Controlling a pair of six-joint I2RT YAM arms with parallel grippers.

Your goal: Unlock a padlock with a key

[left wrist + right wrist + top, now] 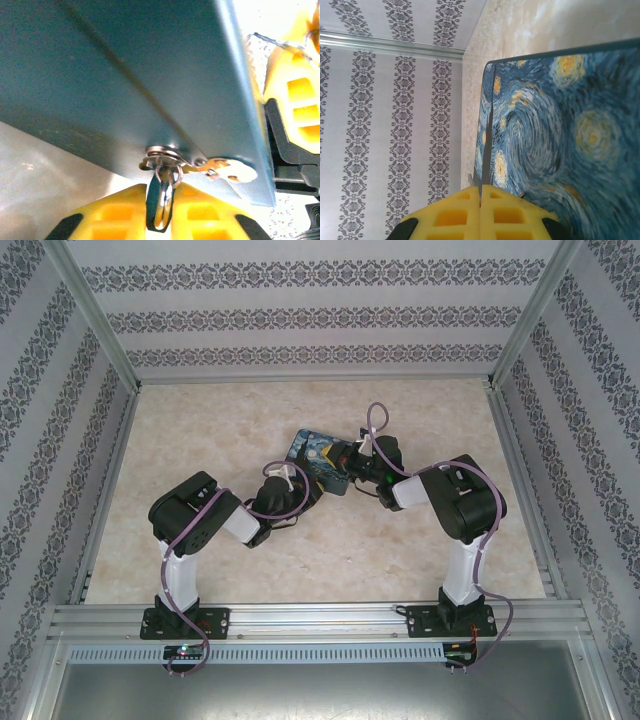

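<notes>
Left end effector (164, 189) on one metal loop (161, 212), right (481, 194) at one box (560, 125)

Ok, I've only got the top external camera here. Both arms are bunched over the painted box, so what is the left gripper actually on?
Observer: In the left wrist view, the left gripper has its yellow fingers closed on either side of what looks like the tiny padlock. The padlock hangs from a metal hasp on the plain teal side of the box.
Operator: And the right gripper, open or shut?
Observer: Shut. In the right wrist view, the right gripper has its two fingertips meeting flush, right beside the box's printed face.
</notes>
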